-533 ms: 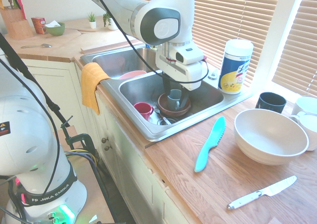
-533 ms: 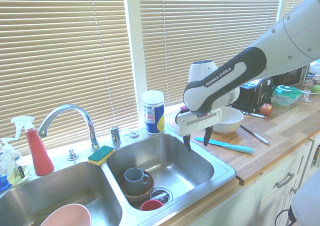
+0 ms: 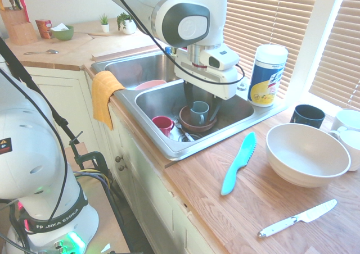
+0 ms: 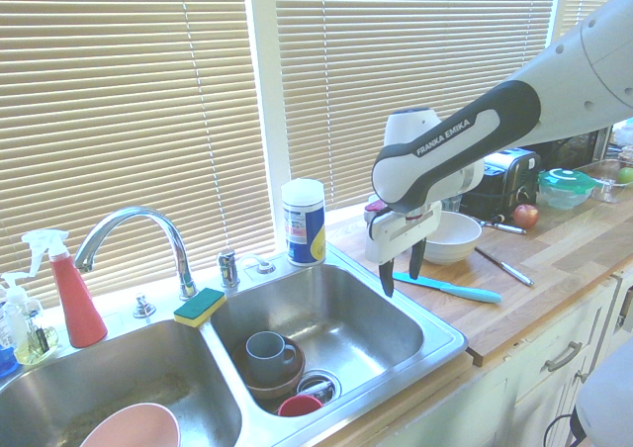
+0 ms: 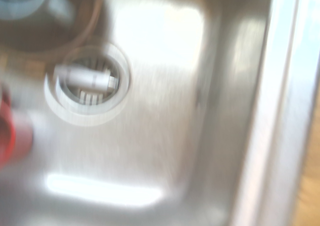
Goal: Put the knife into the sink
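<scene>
Approaching the knife, with nothing yet gripped.

Taken from the left of the second exterior view, the sink (image 4: pixel 435 343) is seen first, its near basin holding a grey mug (image 4: pixel 265 349) in a brown bowl (image 4: pixel 280 379) and a red cup (image 4: pixel 299 405) by the drain. Above that basin's right part the gripper (image 4: pixel 400 270) is hung pointing down, its fingers apart and empty. Just right of the sink, on the wooden counter (image 4: pixel 554 269), the knife (image 4: pixel 447 288) is laid flat and untouched; further right of the sink a cream bowl (image 4: pixel 450 235) is stood. The reach is judged to be the step in hand. Next, the gripper would need to be carried over the sink's right rim, lowered onto the knife, and closed across its handle or blade.
</scene>
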{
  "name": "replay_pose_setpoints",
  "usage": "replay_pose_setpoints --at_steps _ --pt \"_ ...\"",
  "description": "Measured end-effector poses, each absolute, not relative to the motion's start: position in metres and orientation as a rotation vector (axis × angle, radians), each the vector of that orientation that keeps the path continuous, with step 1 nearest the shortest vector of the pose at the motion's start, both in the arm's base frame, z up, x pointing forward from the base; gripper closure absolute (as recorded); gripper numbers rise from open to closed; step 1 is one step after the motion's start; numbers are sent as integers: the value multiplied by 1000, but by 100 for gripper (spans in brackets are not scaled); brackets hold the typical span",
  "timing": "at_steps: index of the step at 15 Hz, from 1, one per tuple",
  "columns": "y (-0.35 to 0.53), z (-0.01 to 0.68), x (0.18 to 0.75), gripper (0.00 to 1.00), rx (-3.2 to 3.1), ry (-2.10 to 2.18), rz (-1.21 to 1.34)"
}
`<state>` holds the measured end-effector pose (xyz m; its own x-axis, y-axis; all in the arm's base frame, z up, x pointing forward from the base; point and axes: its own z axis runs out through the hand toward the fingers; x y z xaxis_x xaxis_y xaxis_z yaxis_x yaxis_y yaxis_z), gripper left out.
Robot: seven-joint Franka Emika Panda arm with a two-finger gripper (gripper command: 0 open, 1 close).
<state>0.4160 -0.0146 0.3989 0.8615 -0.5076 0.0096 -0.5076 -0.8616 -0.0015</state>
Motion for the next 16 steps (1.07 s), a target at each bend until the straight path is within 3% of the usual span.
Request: replay_pose_setpoints --at_steps 6,16 --pt "-93 385 388 0 3061 -333 -80" --pt "-153 328 397 0 3000 -415 -55"
